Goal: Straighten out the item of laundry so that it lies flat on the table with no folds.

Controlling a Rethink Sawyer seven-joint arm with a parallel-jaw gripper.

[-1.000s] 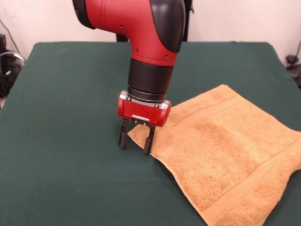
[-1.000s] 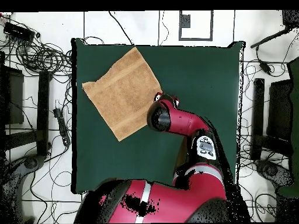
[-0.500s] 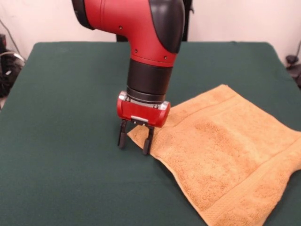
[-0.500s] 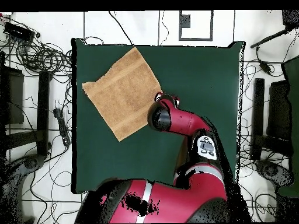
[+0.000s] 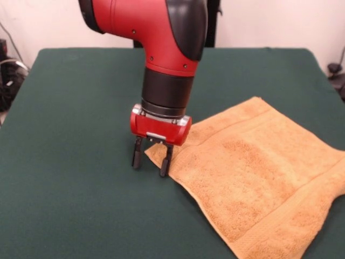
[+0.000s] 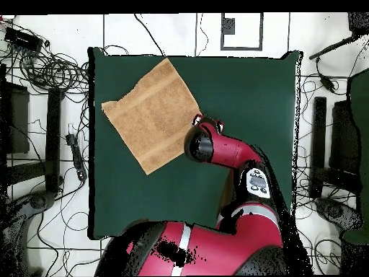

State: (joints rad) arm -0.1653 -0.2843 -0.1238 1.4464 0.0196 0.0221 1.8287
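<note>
Towel point(image 5: 259, 178) is the thing to be made flat. It is seen on the green desk point(image 5: 81, 135), spread out almost fully, with one side reaching the picture's edge in the front view. In the overhead view the towel point(image 6: 150, 114) is turned at a slant near one corner of the desk point(image 6: 238, 94). No big folds are seen, only soft bumps and a small dip along one side.

It is made of thick, fluffy cloth, so it is judged to be soft, light and floppy. It can be bent and dragged easily, and it is not likely to be broken. A corner or an edge is thought to be the best place to be pinched, because the cloth is thin there.

One corner of the towel is found right at the tool point(image 5: 150, 159). The tool's two black fingers point(image 5: 165, 161) are held apart, down at the desk, with the corner between them. Nothing is squeezed yet, so the tool is released.

The red arm point(image 5: 161, 54) is seen above, pointing down at a slight slant.
</note>
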